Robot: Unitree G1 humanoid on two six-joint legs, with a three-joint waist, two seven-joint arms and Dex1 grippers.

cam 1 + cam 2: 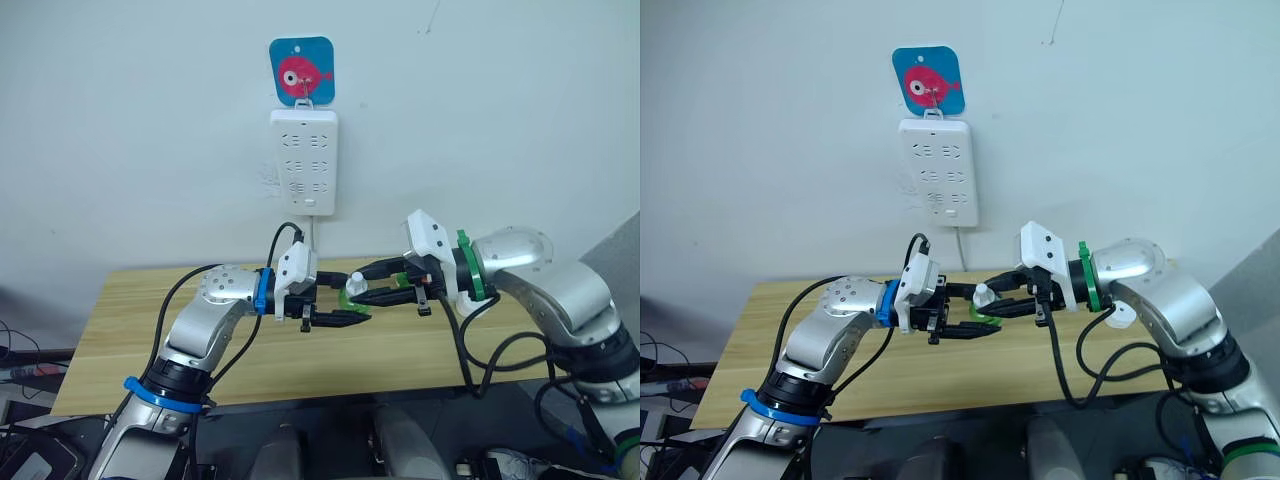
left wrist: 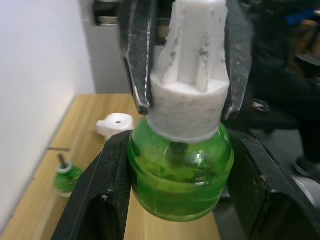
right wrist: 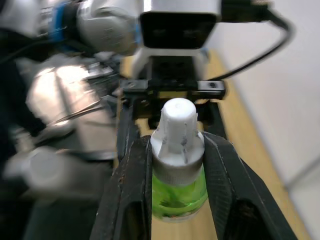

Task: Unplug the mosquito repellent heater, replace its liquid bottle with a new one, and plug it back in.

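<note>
A green liquid bottle [image 2: 180,172] with a white cap [image 2: 192,75] is held in the air above the table, between both arms. My left gripper [image 1: 345,304] is shut on the bottle's green body [image 1: 350,297]. From the other side, my right gripper [image 1: 363,284] is shut on the white cap [image 3: 176,132]. The mosquito repellent heater [image 2: 116,124], a small white rounded unit with a hole in its face, lies on the table. A second green bottle [image 2: 66,177] with a bare wick stands on the table near the wall.
A white multi-socket power strip [image 1: 305,160] hangs on the wall under a blue fish hook [image 1: 301,70], its cord dropping behind the wooden table [image 1: 130,320]. Black cables loop off both wrists.
</note>
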